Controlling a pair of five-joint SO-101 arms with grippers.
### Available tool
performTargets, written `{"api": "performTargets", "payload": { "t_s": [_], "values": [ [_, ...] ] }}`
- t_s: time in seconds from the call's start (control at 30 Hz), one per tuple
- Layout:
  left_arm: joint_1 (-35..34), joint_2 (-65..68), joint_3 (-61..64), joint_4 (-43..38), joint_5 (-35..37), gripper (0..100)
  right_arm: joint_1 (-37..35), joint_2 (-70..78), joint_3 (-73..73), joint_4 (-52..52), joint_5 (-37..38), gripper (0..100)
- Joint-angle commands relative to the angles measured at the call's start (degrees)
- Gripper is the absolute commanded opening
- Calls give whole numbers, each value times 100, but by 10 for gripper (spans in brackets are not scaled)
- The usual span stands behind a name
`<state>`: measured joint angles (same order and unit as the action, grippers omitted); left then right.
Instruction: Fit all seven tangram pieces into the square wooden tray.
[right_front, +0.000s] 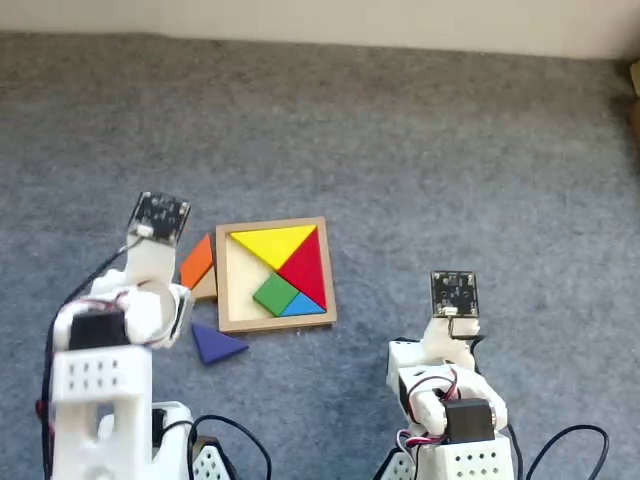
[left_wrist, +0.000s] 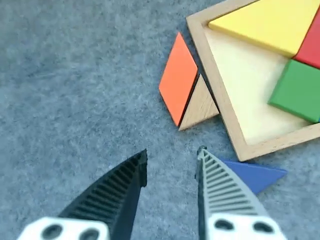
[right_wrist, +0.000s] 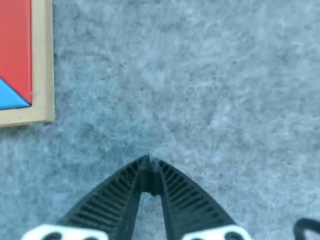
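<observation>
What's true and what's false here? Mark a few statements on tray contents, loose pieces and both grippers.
1. The yellow triangle lies in the tray. True.
2. The orange piece is in the tray. False: it lies on the carpet beside the tray's edge.
3. The left gripper is open and empty. True.
4. The right gripper holds the dark blue triangle. False: it is shut on nothing; that triangle lies on the carpet.

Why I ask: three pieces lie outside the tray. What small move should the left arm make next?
Probably shift the left gripper sideways over the blue triangle: its fingers are open above bare carpet, and the triangle lies beside one finger, outside the tray.
</observation>
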<state>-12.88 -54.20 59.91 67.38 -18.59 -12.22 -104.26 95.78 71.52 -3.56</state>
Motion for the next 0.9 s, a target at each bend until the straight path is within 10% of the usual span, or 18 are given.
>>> {"api": "performTargets", "payload": {
  "t_s": [0.0,0.87],
  "values": [
    [110,927,-347,-624,-466,175,-48,-92,875,40,-26,5],
    [778,4857,-2044,-1257,-853,174,-48,-92,875,40,-35,5]
  ]
}}
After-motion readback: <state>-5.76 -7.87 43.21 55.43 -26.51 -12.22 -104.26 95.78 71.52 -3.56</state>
